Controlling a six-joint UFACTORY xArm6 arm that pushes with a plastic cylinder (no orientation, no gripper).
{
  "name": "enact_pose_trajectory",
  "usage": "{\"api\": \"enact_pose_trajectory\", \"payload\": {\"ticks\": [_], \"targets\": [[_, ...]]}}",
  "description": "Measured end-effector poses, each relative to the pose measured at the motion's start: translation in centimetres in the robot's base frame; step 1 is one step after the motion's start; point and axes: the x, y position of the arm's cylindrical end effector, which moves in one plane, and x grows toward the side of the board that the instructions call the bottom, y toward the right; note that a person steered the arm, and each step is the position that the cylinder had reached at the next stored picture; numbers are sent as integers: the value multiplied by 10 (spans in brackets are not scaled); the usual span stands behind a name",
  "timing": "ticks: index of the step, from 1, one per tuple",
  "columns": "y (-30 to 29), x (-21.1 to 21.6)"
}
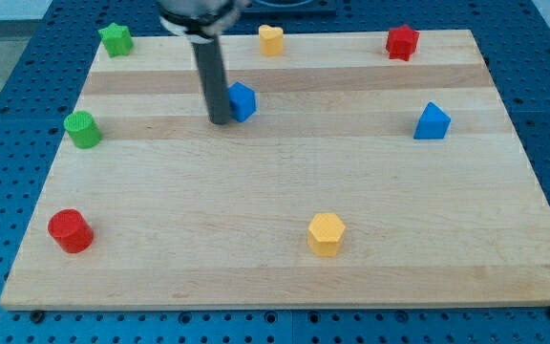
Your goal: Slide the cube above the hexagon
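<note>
Nearest the camera sits the yellow hexagon (326, 233), low on the wooden board (285, 182), well toward the view's bottom and right of our tip (220, 120). The blue cube (243, 101) lies just on the view's right of our tip, touching the rod or very nearly so; we cannot tell which. We carry no gripper, so our rod holds nothing and only rests beside the cube.

Outward from there, the yellow block (271, 39) stands toward the view's top and slightly right of our tip, at the board's far edge. The green star-like block (116, 38) lies up and to the left, the green cylinder (83, 129) to the left. The red cylinder (70, 230) sits down and left. Far right are the blue wedge-like block (432, 121) and the red block (402, 41).
</note>
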Motion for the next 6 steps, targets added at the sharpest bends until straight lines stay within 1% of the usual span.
{"api": "enact_pose_trajectory", "payload": {"ticks": [1,2,3,4,5,6], "targets": [[-14,-11],[-49,-45],[-57,-73],[-27,-68],[24,-33],[65,16]]}}
